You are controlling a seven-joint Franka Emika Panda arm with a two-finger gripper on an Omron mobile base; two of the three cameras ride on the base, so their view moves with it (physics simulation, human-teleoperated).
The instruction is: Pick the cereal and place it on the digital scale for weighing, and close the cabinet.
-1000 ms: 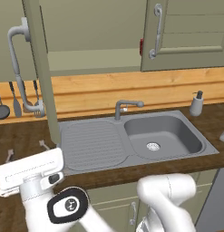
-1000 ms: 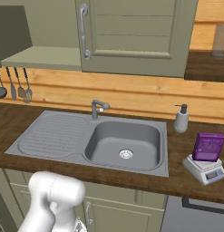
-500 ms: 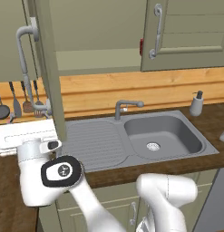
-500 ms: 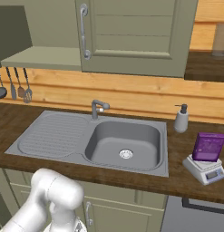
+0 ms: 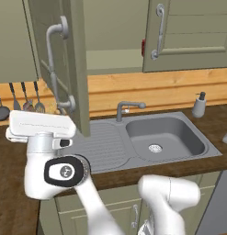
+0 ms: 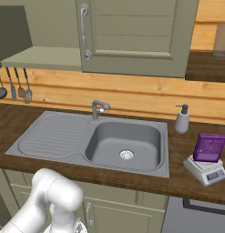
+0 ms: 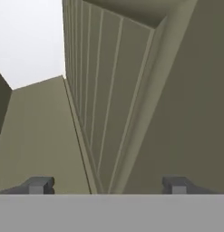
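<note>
- My claw [image 7: 105,185] has its two dark tips standing wide apart at the bottom of the hand view, with nothing between them; it holds nothing.
- Right in front of the tips rises the panelled face of the cabinet's open left door [image 7: 113,99], seen at a steep slant, its edge running up between the two tips.
- In the left base view my white hand sits low on the left, just below that open door [image 5: 64,59], near the lower end of its curved silver handle [image 5: 55,69].
- The door stands swung out over the grey draining board of the sink [image 5: 147,137]; the cabinet [image 6: 136,36] has its right door shut.
- Behind the door, utensils [image 5: 23,98] hang on the wooden wall.
- A soap dispenser [image 6: 181,119] stands on the bench [image 6: 177,177] right of the sink.
- The cereal [image 6: 208,148] stands upright on the digital scale [image 6: 206,169] at the far right of the bench, well apart from my claw, across the whole sink.
</note>
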